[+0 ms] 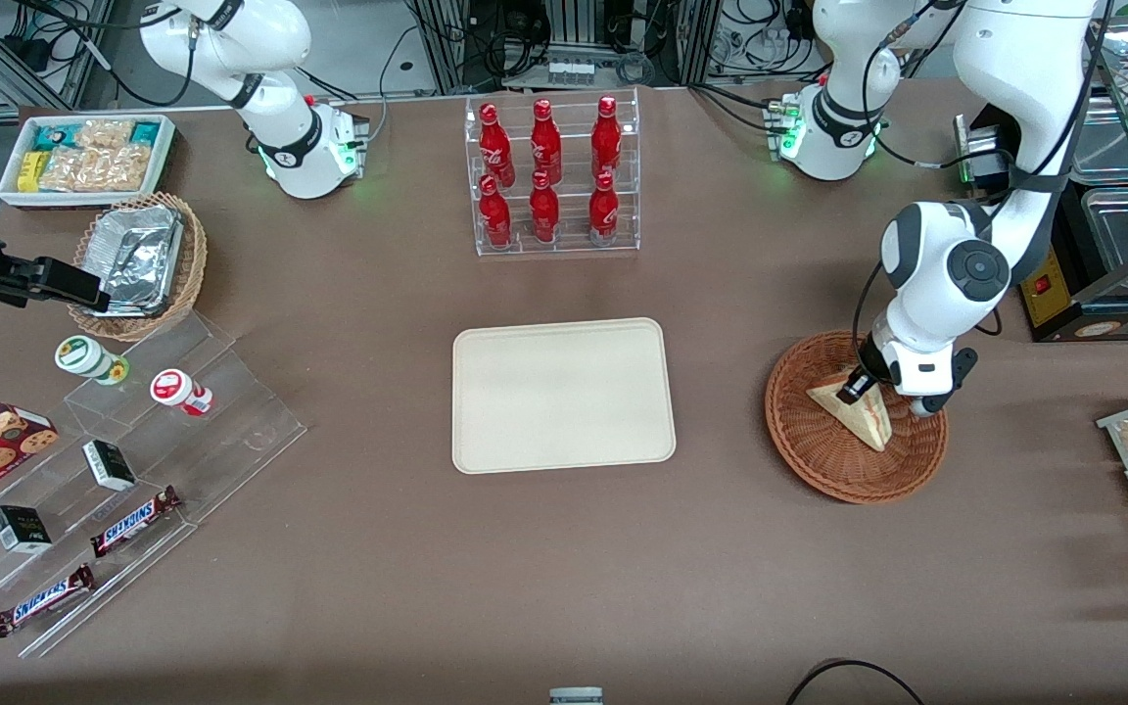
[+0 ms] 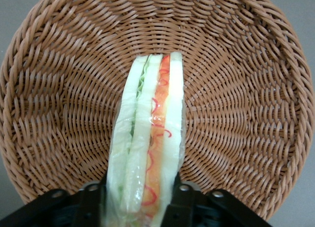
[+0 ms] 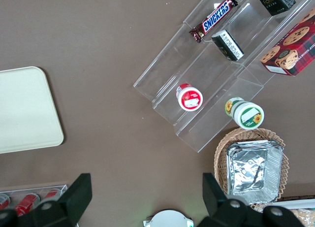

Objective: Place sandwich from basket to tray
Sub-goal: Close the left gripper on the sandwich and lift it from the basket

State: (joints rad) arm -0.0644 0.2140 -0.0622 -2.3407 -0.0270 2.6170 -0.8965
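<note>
The sandwich (image 1: 858, 411), a triangular wedge of pale white bread with red, orange and green filling along its cut edge, lies in the round reddish-brown woven wicker basket (image 1: 823, 460) at the right of the front view's frame. My gripper (image 2: 141, 200) is down in that basket with its two fingers (image 2: 92, 200) set on either flank of the wedge, pressing against the outer bread slices; I judge it pinched, though it has not left the weave.

A glossy clear wrap seems to cover it, so I expect a slick surface over soft, light bread that will crush if squeezed hard. Holding across the flat faces near the thick end, as I do now, looks the safest purchase; I would keep the pressure gentle.

The flat rectangular cream-beige tray (image 1: 564, 395) with rounded corners sits at the centre of the frame on the brown table (image 1: 564, 568), well apart from the basket, with bare tabletop between them. A clear rack of red bottles (image 1: 551, 176) stands above the tray in the frame, away from a direct path.
</note>
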